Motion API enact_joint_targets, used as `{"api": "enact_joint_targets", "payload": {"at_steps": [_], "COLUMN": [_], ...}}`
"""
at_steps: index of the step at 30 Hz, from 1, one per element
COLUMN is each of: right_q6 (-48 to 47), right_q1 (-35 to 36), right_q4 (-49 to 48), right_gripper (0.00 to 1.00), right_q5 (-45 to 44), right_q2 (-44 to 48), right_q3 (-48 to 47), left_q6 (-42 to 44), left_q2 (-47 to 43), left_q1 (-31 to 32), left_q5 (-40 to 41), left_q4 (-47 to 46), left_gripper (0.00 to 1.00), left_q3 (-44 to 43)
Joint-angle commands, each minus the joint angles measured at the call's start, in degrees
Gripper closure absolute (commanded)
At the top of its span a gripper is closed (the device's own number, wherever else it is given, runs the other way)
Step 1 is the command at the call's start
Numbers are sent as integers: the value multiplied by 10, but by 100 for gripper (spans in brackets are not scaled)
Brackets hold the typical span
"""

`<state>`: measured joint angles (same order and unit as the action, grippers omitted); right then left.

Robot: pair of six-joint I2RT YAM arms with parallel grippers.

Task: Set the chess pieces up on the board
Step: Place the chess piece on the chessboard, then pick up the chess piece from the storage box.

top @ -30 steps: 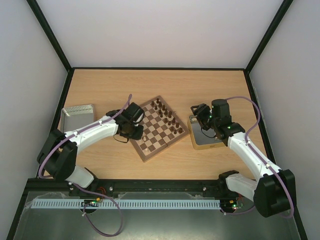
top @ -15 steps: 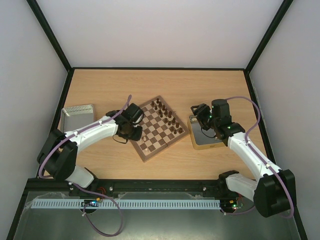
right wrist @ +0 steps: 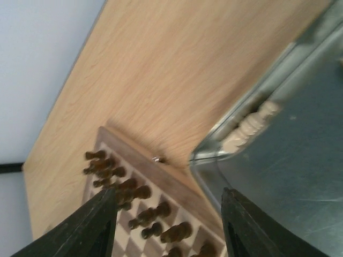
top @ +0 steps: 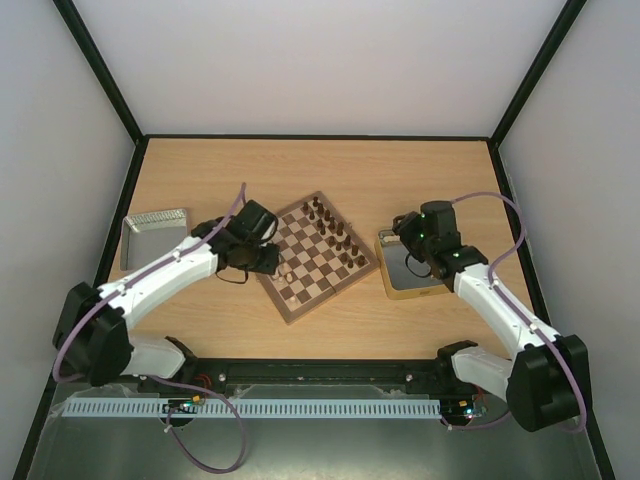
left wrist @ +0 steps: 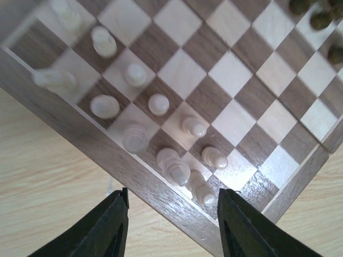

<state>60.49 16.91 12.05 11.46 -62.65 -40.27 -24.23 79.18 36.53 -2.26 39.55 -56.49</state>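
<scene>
Right gripper (right wrist: 169, 199): jaws stand well apart with nothing between them. It hangs over the rectangular metal tin (right wrist: 300, 176). The loose cream wooden pieces (right wrist: 249, 126), one or perhaps two, too blurred for you to count, lie ahead of it and off toward its right-hand finger, tucked into the tin's corner. They lie on their sides, long axis running along the tin wall, oblique to the line between the fingers. My reading is that you will want a wrist turn so the jaws close across that axis, and the wall sits right beside the pieces, so the far finger has little room. This arm is the nearer one to the tin; the other arm is well apart from it. Left gripper (left wrist: 172, 203): partly open, empty, poised over the near rim of the square wooden chessboard with dark brown and light beige checks (left wrist: 236, 69). The small light cream chessmen already placed (left wrist: 158, 104) stand upright just ahead of its fingertips, in two rows along the board's near edge, so a low sweep there could topple them. Beyond the right gripper, past the tin's corner, the dark brown chessmen (right wrist: 128, 195) stand on the board's far rows. A flat metal tray (top: 152, 222) lies out past the left gripper, away from the board.
</scene>
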Motion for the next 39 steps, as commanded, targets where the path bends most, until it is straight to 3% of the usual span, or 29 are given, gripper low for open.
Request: {"api": "enact_joint_targets", "payload": {"at_steps": [1,4,12,18,25,39], "right_q6": [-16,-8,29,59,74,49], "right_q1": [-3,-14,-16,-15,-15,-15], "right_q4": [11,-18,-100,-146,-207,-187], "right_gripper": [51,56,58,67,70,75], "right_q5": [-103,-102,-67,-64,-85,-131], "right_q2": [-25,-57,-157,-198,-229,-296], "right_q3": [31,46,40,44,50,16], "left_q6": [-22,-44,-60,-60,-52,-33], "left_q2": [-60,-108,-188,-193,-189,-172], "left_q1": [-6,-5,-5,-6,-6,-5], "left_q5": [63,66,37,30,10,-4], "left_q4": [-32,-98,-204,-207,-209,-214], "left_gripper": [50,46,41,44,48,49], "left_q3": [-6,21,75,89,90,73]}}
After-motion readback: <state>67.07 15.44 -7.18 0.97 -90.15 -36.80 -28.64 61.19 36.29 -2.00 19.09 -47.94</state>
